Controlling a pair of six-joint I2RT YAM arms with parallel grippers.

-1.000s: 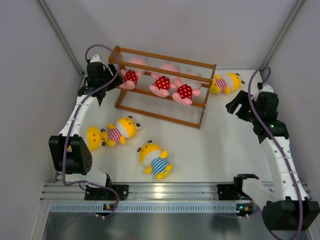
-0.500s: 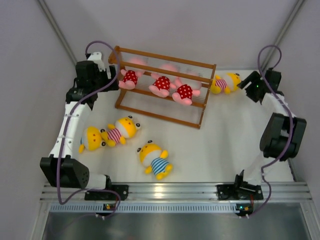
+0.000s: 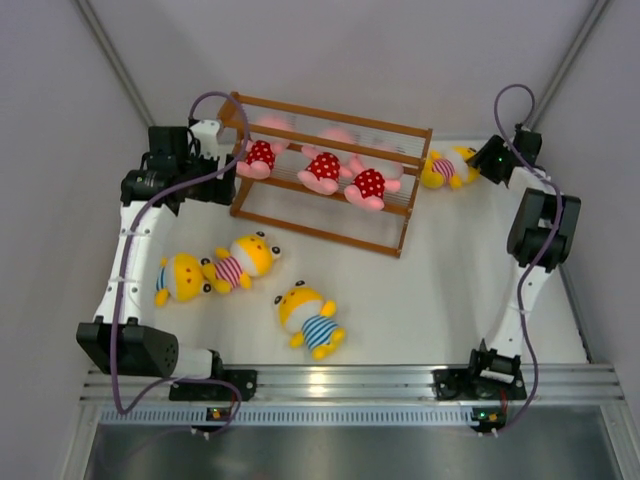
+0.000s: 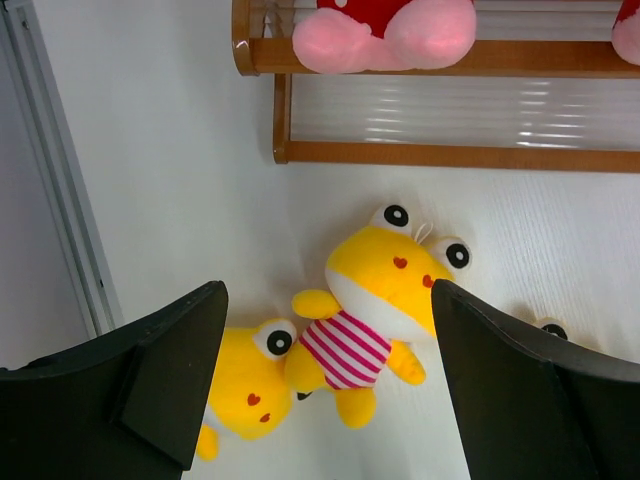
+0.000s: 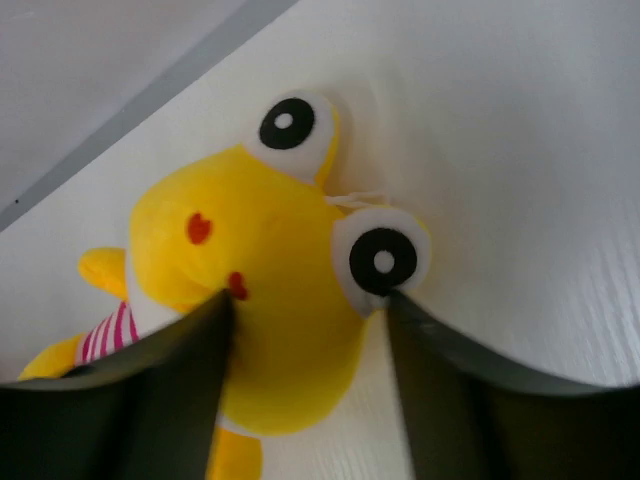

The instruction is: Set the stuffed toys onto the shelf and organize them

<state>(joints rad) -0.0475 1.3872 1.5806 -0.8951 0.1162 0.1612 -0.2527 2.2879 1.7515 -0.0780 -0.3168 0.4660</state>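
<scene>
The brown shelf [image 3: 320, 215] stands at the back middle. Three pink toys in red dotted outfits [image 3: 322, 168] lie on its middle tier. A yellow toy in a pink-striped shirt [image 3: 445, 167] lies on the table by the shelf's right end. My right gripper [image 3: 484, 160] is open, its fingers on either side of this toy's head [image 5: 260, 260]. My left gripper [image 3: 212, 180] is wide open and empty, high beside the shelf's left end [image 4: 285, 150]. Below it lie a yellow pink-striped toy [image 4: 375, 320] and another yellow toy [image 4: 245, 385].
A yellow toy in a blue-striped shirt [image 3: 308, 318] lies near the front middle. Grey walls close in the table on the left, back and right. A metal rail [image 3: 330, 385] runs along the near edge.
My right arm has swung to the back and brought its gripper onto the yellow toy's head. My left gripper has pulled back left from the shelf's left end.
</scene>
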